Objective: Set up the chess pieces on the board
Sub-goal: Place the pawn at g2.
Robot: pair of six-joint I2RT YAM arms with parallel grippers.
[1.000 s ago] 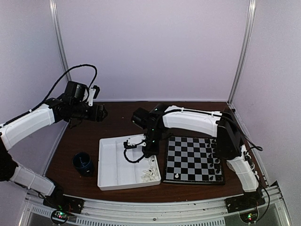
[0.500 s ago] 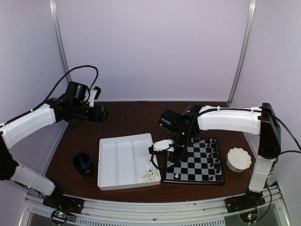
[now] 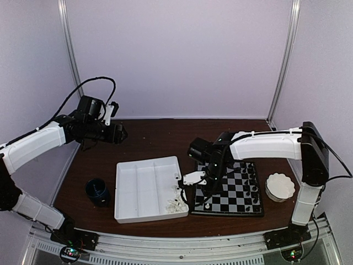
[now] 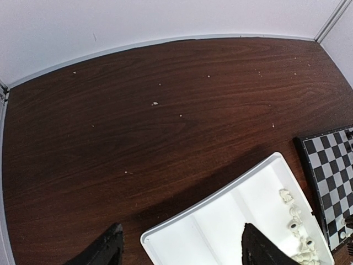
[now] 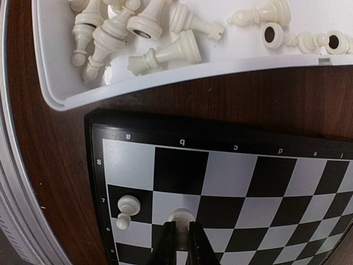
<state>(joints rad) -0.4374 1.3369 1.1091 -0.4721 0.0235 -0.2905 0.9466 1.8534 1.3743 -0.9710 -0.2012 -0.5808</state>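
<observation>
Over the board (image 5: 265, 176), right hand (image 5: 181, 227) pinches white piece (image 5: 181, 215)

Dark wood-grain table (image 4: 165, 127) with a soft sheen, smooth white plastic tray (image 4: 242, 204), glossy cream plastic chess pieces (image 5: 165, 52), board (image 5: 220, 165) looking smooth with matt black rim.

The table (image 3: 143, 138) bears tray (image 3: 138, 190), board (image 3: 231, 200), dish (image 3: 280, 186), perhaps cup (image 3: 98, 191).

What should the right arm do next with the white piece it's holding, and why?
Probably lower it and release. The right gripper is shut on a white piece over the board, above the square beside a white pawn already placed; whether it touches down is unclear.
</observation>
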